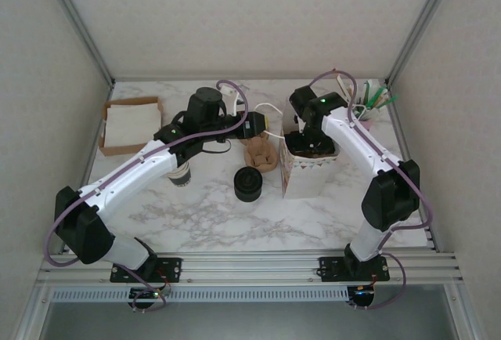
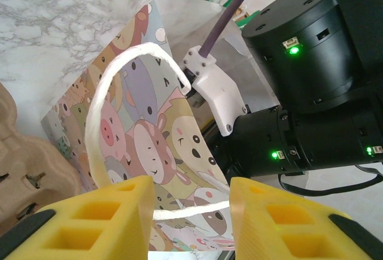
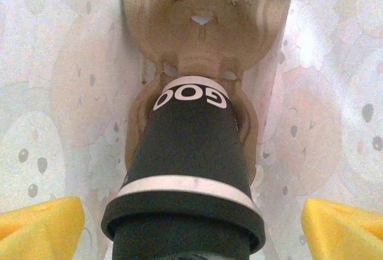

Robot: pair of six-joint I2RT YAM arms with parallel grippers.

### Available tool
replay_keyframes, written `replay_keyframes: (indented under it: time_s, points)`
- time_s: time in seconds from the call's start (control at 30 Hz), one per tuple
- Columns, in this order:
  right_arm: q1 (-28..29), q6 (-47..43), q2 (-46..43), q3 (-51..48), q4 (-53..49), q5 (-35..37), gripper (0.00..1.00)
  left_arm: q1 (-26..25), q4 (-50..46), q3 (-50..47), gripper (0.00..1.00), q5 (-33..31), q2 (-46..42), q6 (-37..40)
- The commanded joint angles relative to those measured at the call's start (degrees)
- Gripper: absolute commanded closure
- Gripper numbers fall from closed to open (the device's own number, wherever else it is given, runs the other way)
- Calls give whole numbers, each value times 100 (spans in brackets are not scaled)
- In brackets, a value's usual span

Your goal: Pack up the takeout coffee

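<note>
Takeout coffee [image 3: 191,152]: a dark-walled cup under a black lid is seated in a pulp carrier [image 3: 203,26] at the bottom of the paper bag [image 1: 301,179], at the centre of the right-wrist frame.
Right gripper [image 3: 192,227]: the yellow fingers are spread wide at the lower corners, one on each side of the lid and clear of it.
Left gripper [image 2: 192,212]: the fingers are held partly apart at the lower edge. The bag's white handle [image 2: 119,68] is looped above them, with one strand crossing the gap.
Bag: it is stood upright right of centre on the marble table [image 1: 196,215] and is printed with cartoon animals.
Table items: a black lid stack [image 1: 249,183] is placed left of the bag, and a second pulp carrier [image 1: 261,154] is set just above the stack.
</note>
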Motion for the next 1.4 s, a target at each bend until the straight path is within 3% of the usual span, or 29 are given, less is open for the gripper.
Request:
replay_keyframes:
  time_s: [0.0, 1.37]
  points:
    - [18, 66, -196, 190, -207, -85, 6, 13, -17, 206, 62, -38, 54, -47]
    - [90, 158, -880, 809, -672, -2, 6, 13, 18, 232, 55, -38, 7, -100]
